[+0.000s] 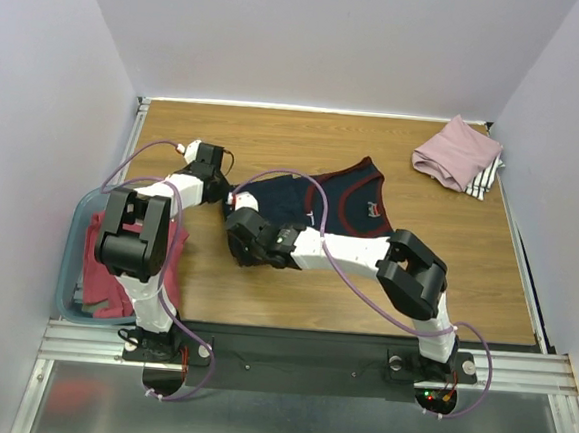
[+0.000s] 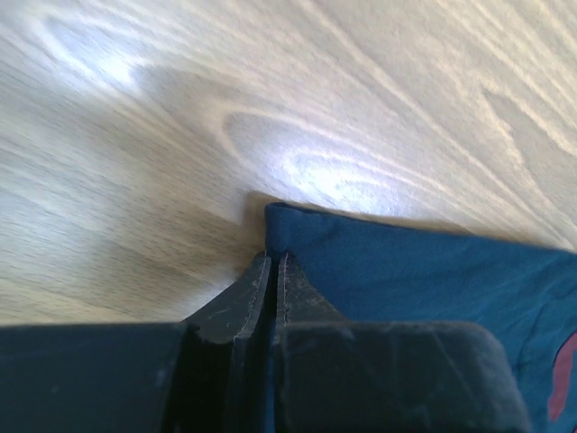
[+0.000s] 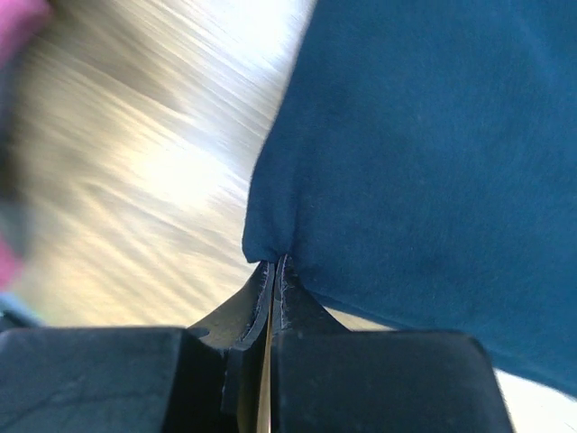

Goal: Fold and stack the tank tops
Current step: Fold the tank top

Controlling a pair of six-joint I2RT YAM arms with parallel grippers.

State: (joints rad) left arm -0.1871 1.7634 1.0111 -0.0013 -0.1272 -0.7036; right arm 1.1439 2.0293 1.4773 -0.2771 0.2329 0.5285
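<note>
The navy jersey (image 1: 346, 203) with maroon trim lies on the wooden table, middle of the top view. My left gripper (image 1: 228, 194) is shut on its left hem corner; in the left wrist view the navy cloth (image 2: 424, 271) runs from between the closed fingertips (image 2: 273, 260). My right gripper (image 1: 239, 215) is shut on a nearby navy corner (image 3: 424, 153), held just above the table (image 3: 144, 180). A folded dusty pink top (image 1: 458, 152) lies on a striped white one (image 1: 487, 177) at the back right. Red tops (image 1: 105, 262) fill the tub.
A translucent teal tub (image 1: 74, 250) stands at the left by the left arm. Purple cables loop over both arms. White walls close in the table's back and sides. A metal rail runs along the near edge.
</note>
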